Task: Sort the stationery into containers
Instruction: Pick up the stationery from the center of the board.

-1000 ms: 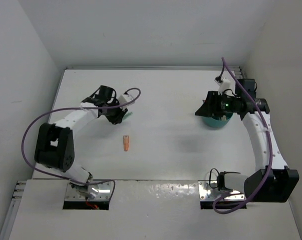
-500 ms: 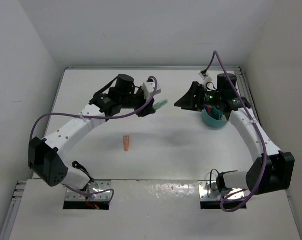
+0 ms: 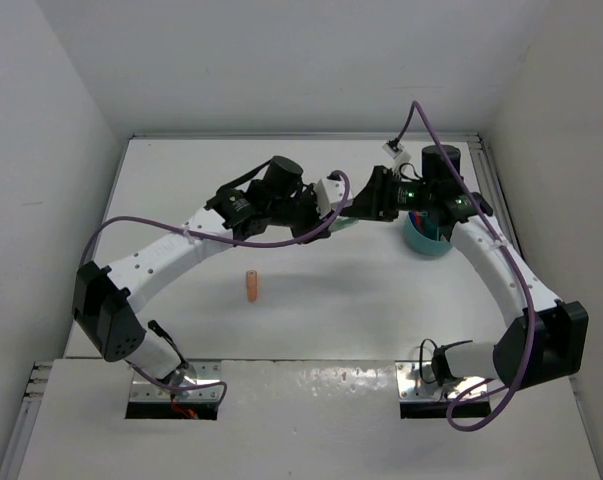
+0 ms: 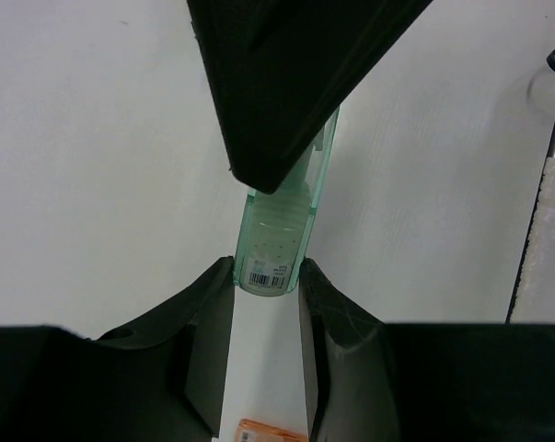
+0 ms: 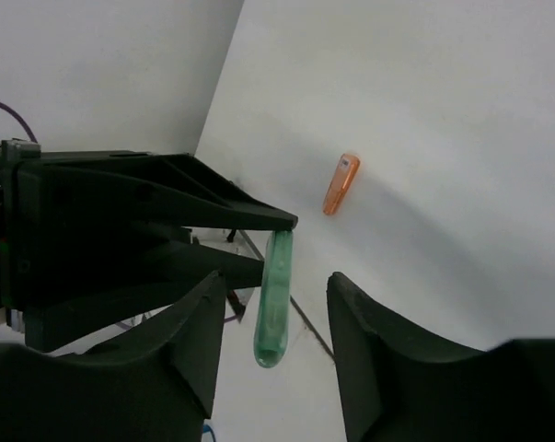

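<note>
While held clear of the white table (image 3: 331, 290), hangs in mid-air over its far half: mint-green stub (image 4: 270, 241), translucent, barcode label at one end. Gripped at that labelled end by the left gripper (image 4: 266, 273), jaws closed partway and pressing on both sides of it. Reaches with the free end into the right gripper (image 5: 275, 281), between fingers spread wider than the stub, a gap on either side and no contact to be seen. Hovers well apart from an orange stub (image 3: 251, 287), lying flat on the table nearer the arm bases. Off to the right, a small teal cup (image 3: 427, 245) on the table, partly hidden under the right arm, with a few coloured bits inside, too small to tell apart.
</note>
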`<state>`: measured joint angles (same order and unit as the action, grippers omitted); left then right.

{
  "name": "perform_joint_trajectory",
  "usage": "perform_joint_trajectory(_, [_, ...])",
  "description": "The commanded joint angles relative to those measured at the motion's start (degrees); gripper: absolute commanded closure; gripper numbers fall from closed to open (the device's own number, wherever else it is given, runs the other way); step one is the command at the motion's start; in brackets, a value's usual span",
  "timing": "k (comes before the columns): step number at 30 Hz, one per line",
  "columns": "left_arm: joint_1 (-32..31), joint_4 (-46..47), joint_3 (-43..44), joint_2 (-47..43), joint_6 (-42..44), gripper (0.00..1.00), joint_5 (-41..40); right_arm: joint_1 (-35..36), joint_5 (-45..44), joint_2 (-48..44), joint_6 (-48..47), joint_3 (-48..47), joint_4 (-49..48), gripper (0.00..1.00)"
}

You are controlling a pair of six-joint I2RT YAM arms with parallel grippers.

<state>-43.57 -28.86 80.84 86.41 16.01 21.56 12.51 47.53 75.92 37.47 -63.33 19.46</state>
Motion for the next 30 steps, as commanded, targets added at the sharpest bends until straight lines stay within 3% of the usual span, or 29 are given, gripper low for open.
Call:
perform_joint_trajectory(1, [-0.6, 0.4, 3.4, 0.1, 1.2, 0.93, -2.7, 0.1, -1.1, 0.0, -2.3, -2.9, 0.0, 0.55])
perform_joint_trajectory(4, [-0.6, 1.0, 3.5, 0.2, 1.4, 0.94, -4.8, 0.1, -1.1, -0.1, -4.4, -3.1, 2.1, 0.64])
perform_joint_trajectory(9, [-0.5, 1.4, 4.0, 0.7, 1.0, 0.94, -5.6, 0.1, -1.5, -0.5, -7.1, -2.9, 4.2, 0.67])
perform_joint_trajectory(13, [-0.5, 1.4, 4.2, 0.8, 0.8, 0.95, -5.2, 0.1, -2.3, -0.6, -8.5, -3.9, 5.1, 0.85])
perform_joint_trajectory(14, [-0.5, 1.4, 4.4, 0.8, 0.8, 0.94, -5.1, 0.2, -3.2, -0.4, -8.9, -4.3, 5.4, 0.94])
perform_joint_trajectory(17, [-0.3, 0.7, 4.9, 0.9, 0.6, 0.73, -5.1, 0.1, -6.1, -0.2, -11.0, -6.0, 7.2, 1.00])
perform_joint_trajectory(18, [0.0, 0.6, 4.9, 0.8, -0.4, 0.55, -5.4, 0.0, -6.7, -0.4, -12.4, -6.3, 7.4, 1.00])
perform_joint_trajectory(19, [1.1, 0.9, 4.9, 0.8, -1.2, 0.47, -4.7, -0.7, -7.1, -0.6, -12.9, -6.5, 7.9, 1.00])
perform_joint_trajectory(20, [1.9, 1.0, 4.9, 0.6, -3.1, 0.28, -4.3, -1.3, -7.4, -0.9, -13.6, -6.7, 8.2, 1.00])
perform_joint_trajectory(22, [4.3, 1.5, 4.8, 0.5, -5.0, 0.00, -4.6, -3.6, -7.4, -1.4, -15.1, -7.9, 9.6, 1.00])
perform_joint_trajectory(27, [9.6, 3.5, 3.3, -0.7, -10.0, 0.00, -8.6, -12.2, -8.0, -1.7, -24.2, -14.6, 18.5, 1.00])
perform_joint_trajectory(30, [14.5, 3.3, 2.0, -0.3, -12.0, 0.00, -7.9, -23.8, -8.6, -1.8, -28.8, -17.7, 22.5, 1.00])
